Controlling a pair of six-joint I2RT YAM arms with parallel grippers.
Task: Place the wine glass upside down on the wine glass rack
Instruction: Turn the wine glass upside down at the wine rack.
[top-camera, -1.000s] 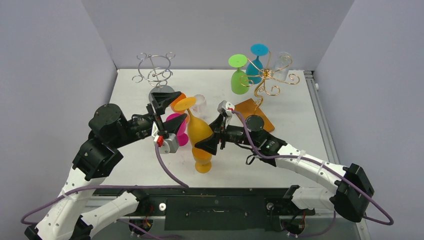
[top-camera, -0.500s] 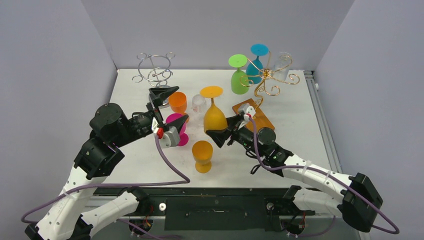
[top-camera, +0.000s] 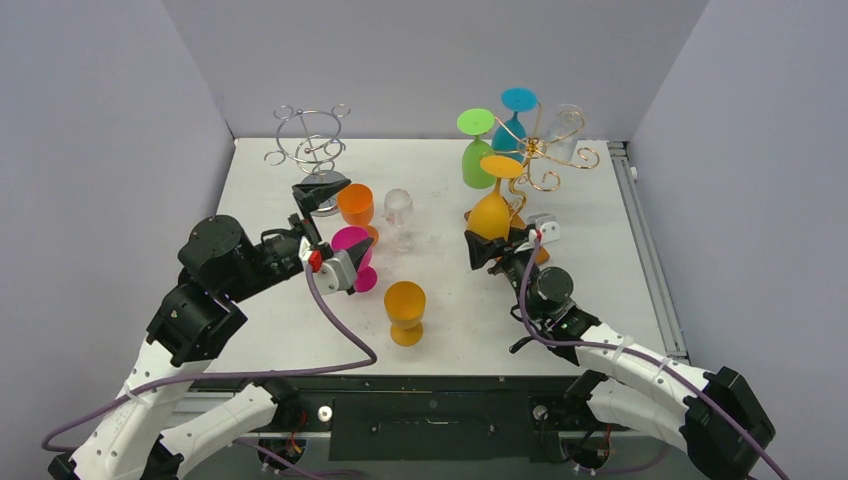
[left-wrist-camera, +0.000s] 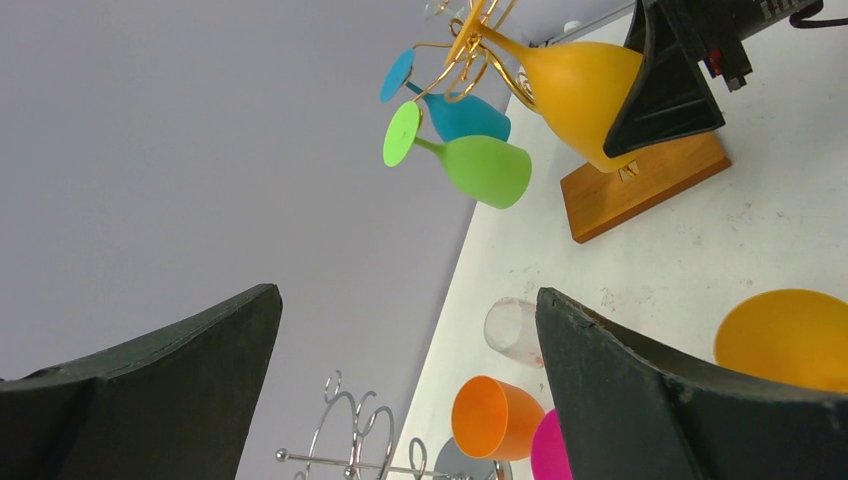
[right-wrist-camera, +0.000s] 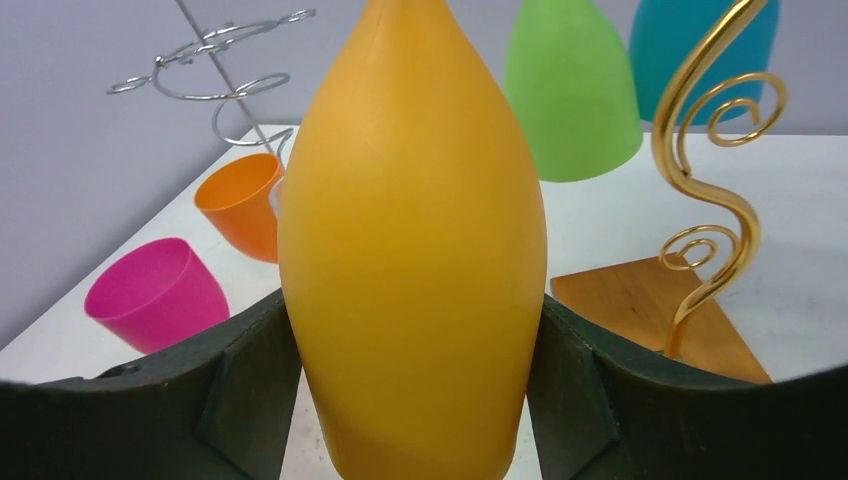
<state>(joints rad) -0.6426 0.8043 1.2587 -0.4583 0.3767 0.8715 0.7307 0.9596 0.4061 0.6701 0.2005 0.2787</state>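
Note:
My right gripper (top-camera: 497, 246) is shut on the bowl of a yellow-orange wine glass (top-camera: 491, 213), held upside down with its foot (top-camera: 502, 166) up beside the gold wine glass rack (top-camera: 541, 152). In the right wrist view this wine glass (right-wrist-camera: 415, 240) fills the middle, squeezed between both fingers (right-wrist-camera: 240, 385), and a gold curl of the rack (right-wrist-camera: 706, 170) stands just to its right. A green glass (top-camera: 478, 160), a blue one (top-camera: 515, 128) and a clear one (top-camera: 567, 124) hang on the rack. My left gripper (top-camera: 335, 228) is open and holds nothing, over by the pink glass (top-camera: 352, 250).
On the table stand an orange glass (top-camera: 355, 205), a clear glass (top-camera: 399, 210) and a second yellow-orange glass (top-camera: 405, 305). A silver wire rack (top-camera: 310, 140) stands at the back left. The gold rack's wooden base (top-camera: 530, 240) lies under my right gripper.
The right gripper has carried the yellow-orange glass right and back, up to the gold rack. The left gripper let go of it, opened wide and stayed near the pink glass.

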